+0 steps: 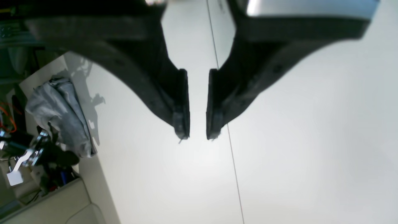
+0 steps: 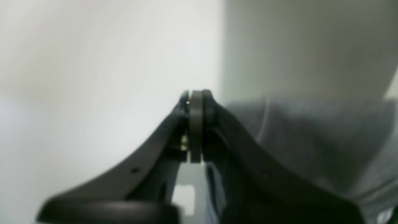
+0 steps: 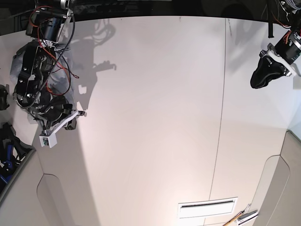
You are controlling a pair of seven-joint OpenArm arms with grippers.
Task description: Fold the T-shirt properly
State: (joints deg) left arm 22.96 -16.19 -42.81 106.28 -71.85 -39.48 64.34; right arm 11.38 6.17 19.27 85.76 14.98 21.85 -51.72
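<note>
The T-shirt point(image 3: 66, 77) is a crumpled light grey bunch at the table's far left edge, partly under my right arm. The left wrist view shows the T-shirt point(image 1: 60, 115) as a rumpled heap far to the left. In the right wrist view its grey cloth point(image 2: 311, 140) fills the right side, beside and behind the fingers. My right gripper point(image 2: 196, 96) is shut, pads pressed together, and I see no cloth between them. My left gripper point(image 1: 198, 135) hangs open over bare white table, far from the shirt, at the right point(image 3: 257, 81).
A thin seam point(image 3: 221, 117) runs front to back across the white table point(image 3: 150, 117). A slotted vent point(image 3: 207, 207) and small tools point(image 3: 242, 217) lie at the front right. Red and black cables point(image 3: 44, 19) trail from the right arm.
</note>
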